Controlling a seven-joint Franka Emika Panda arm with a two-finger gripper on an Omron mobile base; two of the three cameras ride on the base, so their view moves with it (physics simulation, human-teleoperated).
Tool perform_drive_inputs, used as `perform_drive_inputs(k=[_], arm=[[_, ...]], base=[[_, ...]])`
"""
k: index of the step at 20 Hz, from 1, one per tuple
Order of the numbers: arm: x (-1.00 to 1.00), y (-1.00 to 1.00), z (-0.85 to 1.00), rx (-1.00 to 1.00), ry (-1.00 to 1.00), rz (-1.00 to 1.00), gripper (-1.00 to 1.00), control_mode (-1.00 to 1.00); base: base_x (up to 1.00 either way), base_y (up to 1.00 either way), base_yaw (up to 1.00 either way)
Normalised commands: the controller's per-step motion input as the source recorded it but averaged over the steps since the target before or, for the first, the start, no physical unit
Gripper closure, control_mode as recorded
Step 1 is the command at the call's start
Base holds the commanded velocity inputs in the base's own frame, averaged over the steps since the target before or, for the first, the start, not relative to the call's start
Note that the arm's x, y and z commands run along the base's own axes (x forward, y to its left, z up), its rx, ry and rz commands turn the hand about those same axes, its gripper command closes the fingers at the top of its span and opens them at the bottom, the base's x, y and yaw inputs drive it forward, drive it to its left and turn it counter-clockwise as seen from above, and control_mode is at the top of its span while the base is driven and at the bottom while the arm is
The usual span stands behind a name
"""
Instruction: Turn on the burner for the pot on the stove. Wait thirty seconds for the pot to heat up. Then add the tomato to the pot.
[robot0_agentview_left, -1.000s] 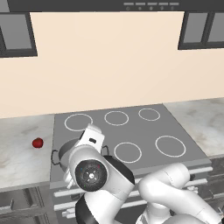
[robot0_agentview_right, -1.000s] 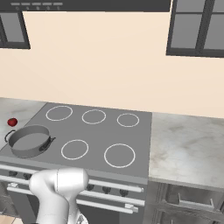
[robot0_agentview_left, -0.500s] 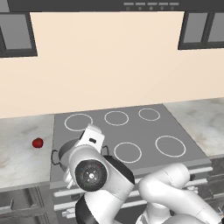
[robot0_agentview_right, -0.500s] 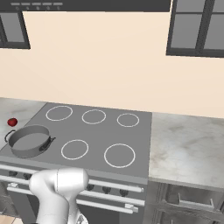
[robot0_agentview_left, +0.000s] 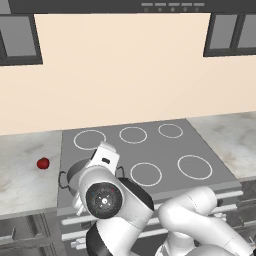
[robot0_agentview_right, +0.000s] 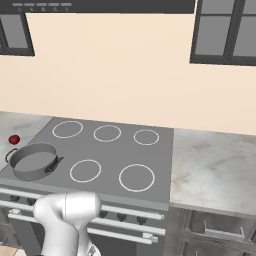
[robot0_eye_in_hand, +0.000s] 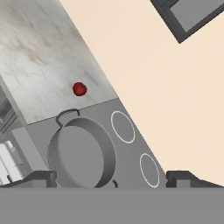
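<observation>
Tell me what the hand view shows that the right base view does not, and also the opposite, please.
The hand view alone shows the tool, its tips wide apart, hanging above the pot. The right base view alone shows the stove front with its knobs, and the counter at the right. Both show the pot, empty, and the tomato on the marble counter beside the stove.

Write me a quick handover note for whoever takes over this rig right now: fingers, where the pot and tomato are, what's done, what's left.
Gripper: fingers wide apart, holding nothing, looking down over the pot.
Pot: empty, on the front left burner of the stove.
Tomato: on the marble counter left of the stove, untouched.
Done: nothing visible; whether the burner is on cannot be told.
Left: turn the knob, wait, then put the tomato in the pot.
</observation>
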Motion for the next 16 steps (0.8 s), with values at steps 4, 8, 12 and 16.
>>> perform_drive_inputs(k=[4,8,12,16], arm=[[0.00,0.00,0.00,0.00,0.00,0.00,-1.00,-1.00],[0.00,0.00,0.00,0.00,0.00,0.00,-1.00,-1.00],[0.00,0.00,0.00,0.00,0.00,0.00,-1.00,-1.00],[0.00,0.00,0.00,0.00,0.00,0.00,-1.00,-1.00]], base=[[0.00,0.00,0.00],[0.00,0.00,0.00],[0.00,0.00,0.00],[0.00,0.00,0.00]])
